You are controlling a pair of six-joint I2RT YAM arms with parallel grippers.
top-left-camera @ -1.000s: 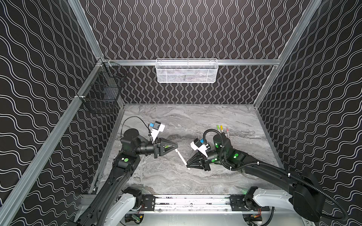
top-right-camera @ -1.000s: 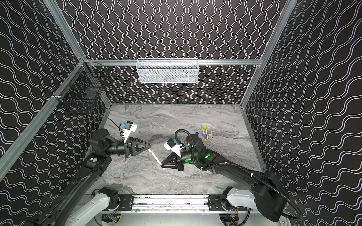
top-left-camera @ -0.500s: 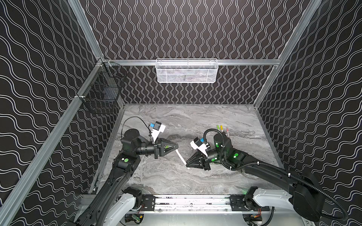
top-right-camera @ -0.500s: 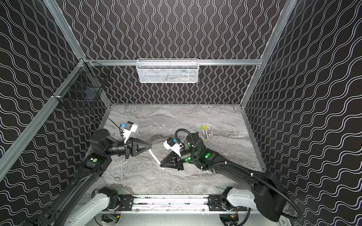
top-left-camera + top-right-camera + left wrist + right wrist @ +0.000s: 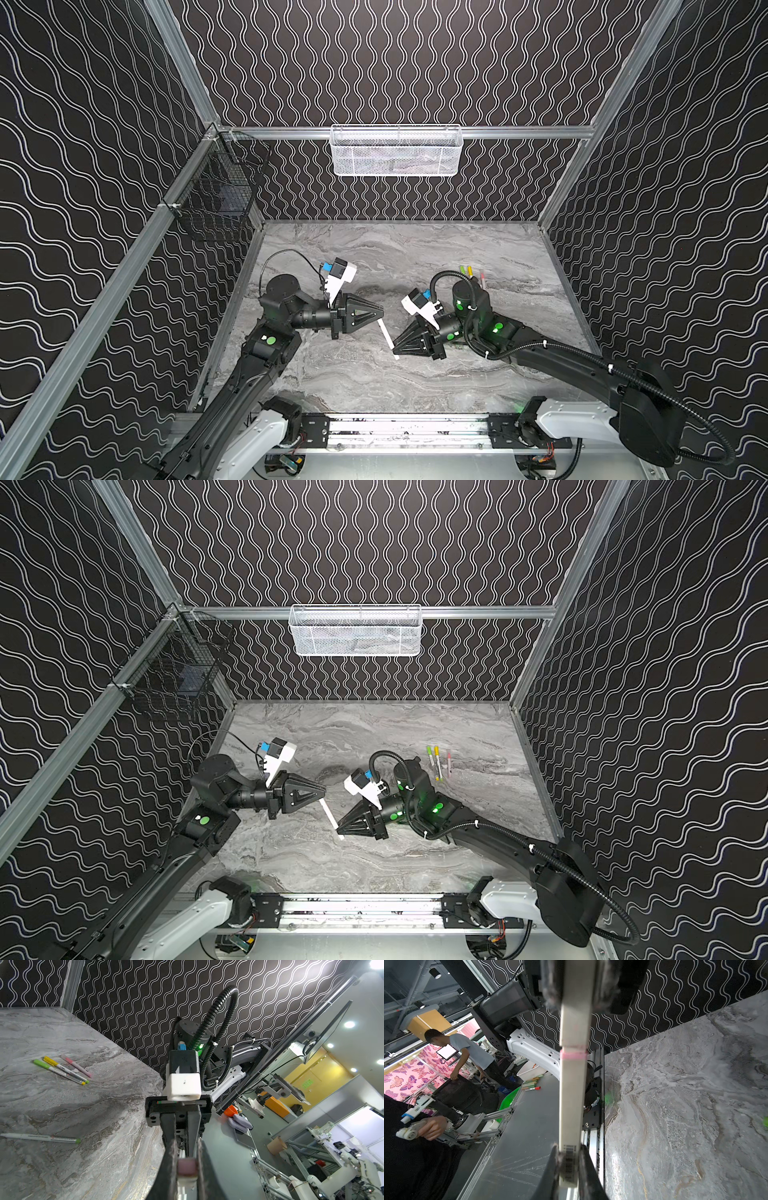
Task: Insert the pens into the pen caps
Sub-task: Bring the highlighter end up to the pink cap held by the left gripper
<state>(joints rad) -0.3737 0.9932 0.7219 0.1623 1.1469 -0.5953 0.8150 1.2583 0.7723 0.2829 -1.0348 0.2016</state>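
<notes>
Currently, one pen is being joined to its cap above the middle of the worktop [image 5: 415, 249]. The left pincer [image 5: 380, 316] is clenched on the pale cap [image 5: 576, 1012]. The right pincer [image 5: 395, 351] is clenched on the white barrel of the held pen [image 5: 387, 337], at its barcode end. Pen and cap form one straight line between the two pincers. In the right wrist view the cap mouth meets the pink ring [image 5: 573, 1055] on the barrel. The insertion therefore appears complete or nearly so; whether the cap is fully home cannot be told.

Done: three pens lie side by side toward the far right of the worktop, beyond the right arm. These are the green-capped pen [image 5: 54, 1070], the yellow-capped pen [image 5: 62, 1067] and the pink-capped pen [image 5: 76, 1066].

Left to do: the lone pen [image 5: 40, 1137], shown in the left wrist view, lies apart from that group. It has a small green tail, and its other end tapers to a bare point, so it is judged uncapped. A loose green cap shows at the right edge of the right wrist view. The held pen is also yet to be set down.
</notes>
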